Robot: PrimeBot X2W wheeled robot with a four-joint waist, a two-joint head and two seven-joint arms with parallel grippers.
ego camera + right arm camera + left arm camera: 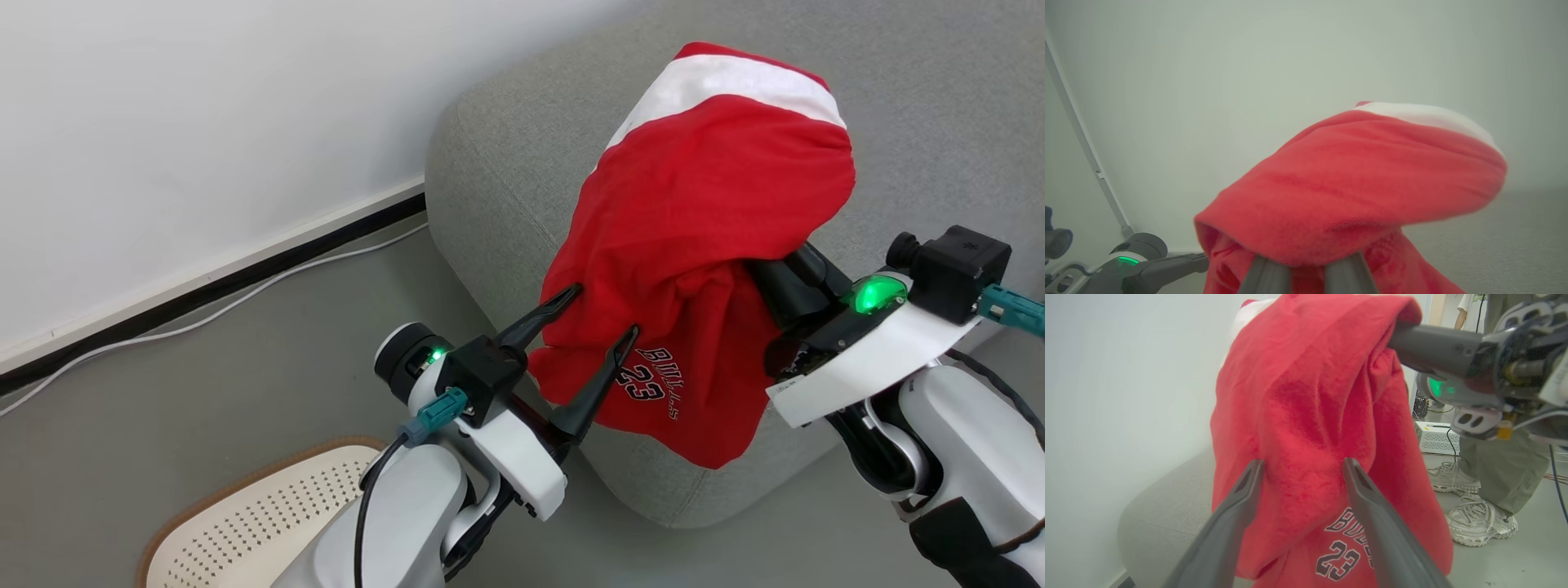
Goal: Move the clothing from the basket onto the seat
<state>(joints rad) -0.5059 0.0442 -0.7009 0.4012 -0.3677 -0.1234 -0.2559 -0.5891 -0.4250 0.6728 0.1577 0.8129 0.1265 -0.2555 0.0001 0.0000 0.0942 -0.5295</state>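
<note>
The red BULLS 23 garment [702,245] hangs in the air over the rounded front corner of the light grey sofa [506,163]. Its white band is uppermost and its printed hem droops past the sofa's front edge; whether any fold brushes the upholstery cannot be told. The right gripper [1306,267] is clenched on a bunched fold near the cloth's middle, fingers buried in red fabric, and carries the whole load. The left gripper [606,310] stands spread wide, grasping nothing, its fingertips at the garment's lower left fold, touching or just short of it.

Judged by its drape, the garment is light, soft and limp, with a fleecy nap unlikely to slip from a pinch. It cannot break, but it sags and swings, so a gathered fold looks the surest hold. A second hold on the loose hem beside the lettering would spread it.

The cream laundry basket [245,514] sits on the grey floor [122,425] below the left arm, well apart from the cloth. A person's pale trainers [1478,522] stand on the floor in the left wrist view.
</note>
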